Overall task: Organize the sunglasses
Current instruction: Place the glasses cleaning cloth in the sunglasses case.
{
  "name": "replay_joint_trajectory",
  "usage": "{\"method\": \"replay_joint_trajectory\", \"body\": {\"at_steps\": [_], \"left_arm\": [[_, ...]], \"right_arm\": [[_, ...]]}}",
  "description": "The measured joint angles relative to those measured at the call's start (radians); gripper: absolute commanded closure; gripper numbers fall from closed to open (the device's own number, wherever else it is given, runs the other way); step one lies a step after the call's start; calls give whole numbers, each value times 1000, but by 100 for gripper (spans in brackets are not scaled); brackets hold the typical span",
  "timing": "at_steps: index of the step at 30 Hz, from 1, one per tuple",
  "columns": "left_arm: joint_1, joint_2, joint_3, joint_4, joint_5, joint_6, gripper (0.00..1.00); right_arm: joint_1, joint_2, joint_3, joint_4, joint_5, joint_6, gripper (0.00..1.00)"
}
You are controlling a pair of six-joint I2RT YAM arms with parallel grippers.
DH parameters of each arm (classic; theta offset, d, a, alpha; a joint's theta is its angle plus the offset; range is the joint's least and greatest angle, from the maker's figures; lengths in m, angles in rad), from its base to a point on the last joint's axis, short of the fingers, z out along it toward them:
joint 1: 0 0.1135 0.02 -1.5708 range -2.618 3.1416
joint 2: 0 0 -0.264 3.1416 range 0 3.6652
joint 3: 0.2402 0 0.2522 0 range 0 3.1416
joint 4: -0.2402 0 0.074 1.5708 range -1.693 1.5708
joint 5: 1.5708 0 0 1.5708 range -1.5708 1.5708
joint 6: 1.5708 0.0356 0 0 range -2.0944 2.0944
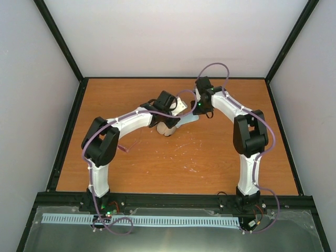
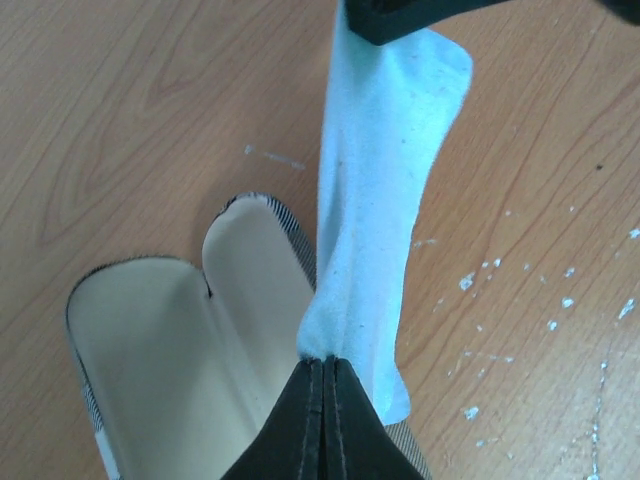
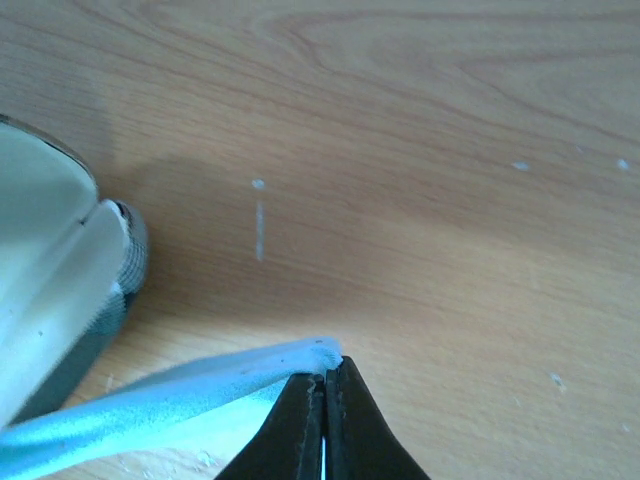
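Jaws: your left gripper [image 2: 325, 368] and right gripper [image 3: 325, 378] each pinched shut on blue cloth [image 2: 385, 180], stretched beside open case [image 2: 150, 330].

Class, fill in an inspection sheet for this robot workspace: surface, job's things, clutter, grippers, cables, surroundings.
Surface: wooden table, speckled with white marks.
Job's things: sunglasses, probably the thin pinkish shape beside the left arm's elbow, too small to be sure; open glasses case with a pale lining; pale blue cloth stretched between the two grippers.
Clutter: nothing seen.
Grippers: left gripper and right gripper, fingers shut on opposite ends of the cloth.
Cables: purple cables loop along both arms.
Surroundings: pale walls and black frame posts.
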Motion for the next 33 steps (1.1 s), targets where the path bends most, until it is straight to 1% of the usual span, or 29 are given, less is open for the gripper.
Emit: {"method": "replay_joint_trajectory", "body": {"at_steps": [9,18,23,33], "left_arm": [[28,-53,-113,35,-10,-3,99],[50,-133,-210,77,-11,-14,100],[50,-140,-242,88,-3,-24,99],[50,-140,-274,94,27,-36,100]], "right_arm": [[71,132,185,-69,9,-14,97],[119,221,332,-138,15,-34,97],[141,282,406,-175,16,-51,97],[161,348,470,-220,16,-77,97]]}}
